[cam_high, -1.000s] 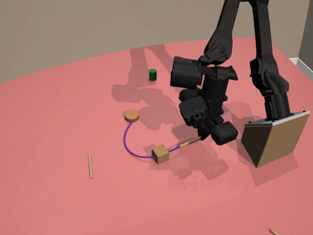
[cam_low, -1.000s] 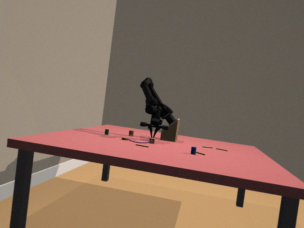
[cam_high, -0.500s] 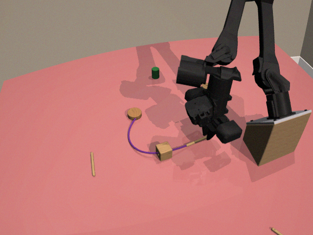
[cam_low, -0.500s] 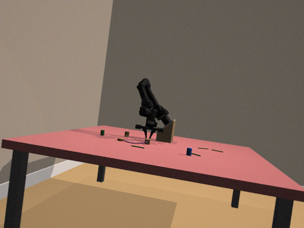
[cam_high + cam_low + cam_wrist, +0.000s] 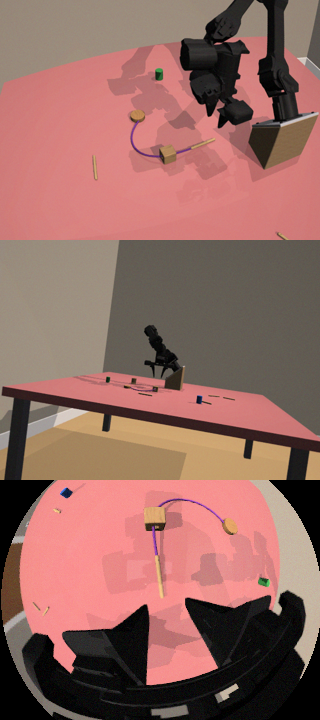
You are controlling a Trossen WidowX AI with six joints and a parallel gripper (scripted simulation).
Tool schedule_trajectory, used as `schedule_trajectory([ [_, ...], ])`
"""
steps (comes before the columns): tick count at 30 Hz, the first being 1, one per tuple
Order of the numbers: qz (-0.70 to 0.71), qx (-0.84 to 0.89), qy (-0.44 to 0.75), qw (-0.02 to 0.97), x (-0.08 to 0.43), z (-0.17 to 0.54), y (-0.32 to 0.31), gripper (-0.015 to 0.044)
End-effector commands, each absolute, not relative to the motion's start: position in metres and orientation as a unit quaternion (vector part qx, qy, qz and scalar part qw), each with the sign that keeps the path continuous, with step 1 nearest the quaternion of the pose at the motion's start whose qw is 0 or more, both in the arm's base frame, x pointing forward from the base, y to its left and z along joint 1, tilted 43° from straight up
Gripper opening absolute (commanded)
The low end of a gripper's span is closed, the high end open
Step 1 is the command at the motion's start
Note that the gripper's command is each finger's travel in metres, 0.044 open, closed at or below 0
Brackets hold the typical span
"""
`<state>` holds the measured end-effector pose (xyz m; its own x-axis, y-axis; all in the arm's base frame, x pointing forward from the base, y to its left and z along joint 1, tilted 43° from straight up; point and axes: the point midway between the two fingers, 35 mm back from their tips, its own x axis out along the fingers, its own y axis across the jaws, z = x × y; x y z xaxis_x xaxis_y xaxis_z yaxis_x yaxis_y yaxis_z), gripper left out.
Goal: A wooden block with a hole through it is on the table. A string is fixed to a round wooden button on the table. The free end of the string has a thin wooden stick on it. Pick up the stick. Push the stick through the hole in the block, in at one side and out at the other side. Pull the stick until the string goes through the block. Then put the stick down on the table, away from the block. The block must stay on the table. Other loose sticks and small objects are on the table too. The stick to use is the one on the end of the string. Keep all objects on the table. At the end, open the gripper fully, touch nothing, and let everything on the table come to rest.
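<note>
The wooden block [image 5: 168, 154] [image 5: 155, 389] [image 5: 154, 518] sits on the table. The purple string [image 5: 132, 139] [image 5: 140, 390] [image 5: 192, 502] runs from the round button [image 5: 137, 115] [image 5: 126, 386] [image 5: 230, 526] into one side of the block and out at the other. The stick [image 5: 203, 143] [image 5: 159, 577] on its end lies on the table outside the block, with a short length of string between them. My gripper [image 5: 214, 121] [image 5: 157, 377] [image 5: 166, 604] is open and empty, raised above the table near the stick's free end.
A green cylinder [image 5: 159, 74] [image 5: 108, 379] [image 5: 264, 582], a brown cylinder [image 5: 133, 381], a blue cylinder [image 5: 199, 399] [image 5: 66, 493] and several loose sticks stand or lie around. One loose stick [image 5: 95, 167] [image 5: 145, 394] lies to the left of the block. The wedge-shaped arm base [image 5: 286, 142] [image 5: 174, 380] stands to the right.
</note>
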<state>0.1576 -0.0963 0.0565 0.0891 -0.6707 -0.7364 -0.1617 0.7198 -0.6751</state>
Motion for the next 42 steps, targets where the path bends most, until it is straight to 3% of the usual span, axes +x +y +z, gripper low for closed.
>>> schedule_trajectory([
  [1,-0.198,-0.324,0.643,0.665,0.156,0.067,-0.091,0.021],
  [2,-0.198,-0.324,0.643,0.665,0.156,0.067,-0.091,0.021],
  [11,-0.194,-0.321,0.645,0.666,0.158,0.072,-0.083,0.044],
  [42,-0.194,-0.321,0.644,0.667,0.158,0.081,-0.075,0.044],
])
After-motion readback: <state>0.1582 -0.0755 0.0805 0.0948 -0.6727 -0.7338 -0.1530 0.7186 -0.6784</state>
